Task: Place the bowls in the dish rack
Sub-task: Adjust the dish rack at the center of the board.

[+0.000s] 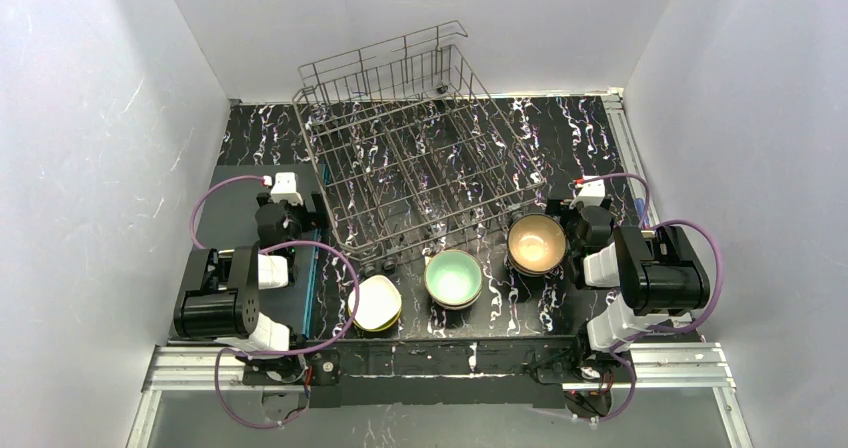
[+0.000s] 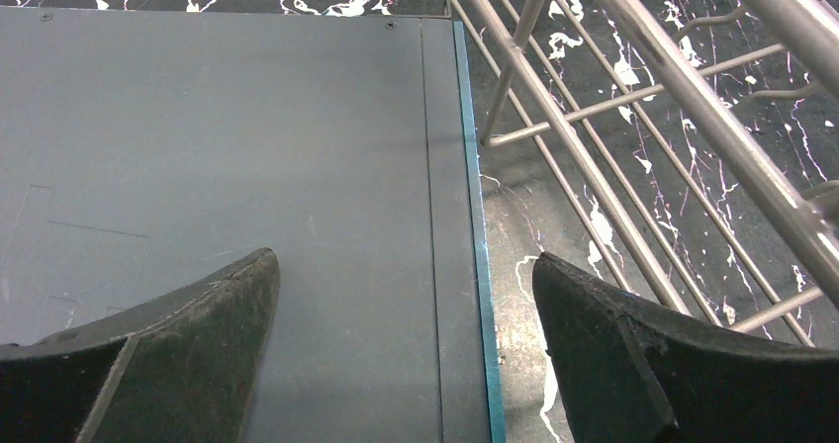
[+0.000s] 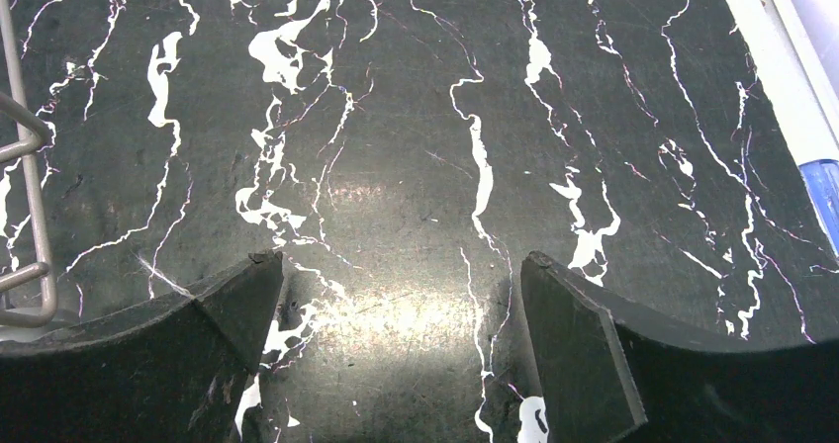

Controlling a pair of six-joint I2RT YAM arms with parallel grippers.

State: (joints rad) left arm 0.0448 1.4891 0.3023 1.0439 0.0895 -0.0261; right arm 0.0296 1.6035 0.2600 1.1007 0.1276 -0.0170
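Both arms parked; left pincer (image 2: 406, 275) spread as wide as it goes, nothing in it, hanging over a grey panel (image 2: 218, 136) just beside the rack's near-left corner; right pincer (image 3: 401, 265) equally wide and empty, over bare counter (image 3: 416, 117) off the rack's right corner.

Dish rack (image 1: 425, 153) sits mid-counter towards the far wall, skewed, no bowls in it yet. Bowls are all on the counter in front of it, mouths up, in three piles: yellow-green pile (image 1: 377, 303) nearest the left arm, tilted; mint pile (image 1: 453, 277) in the middle; tan pile (image 1: 536, 243) just beside the right arm, close to the rack's near-right corner. They look nested; count per pile unclear.

Handling guess: rigid, glossy, probably light but chippable; outer wall curved and slick, so a squeeze across the belly will likely squirt out. Better to pinch the rim, one finger inside, one outside, top bowl only; nested ones may stick and lift the one below. Tan pile suits the right arm, yellow-green the left; set each bowl between tines, no dropping.
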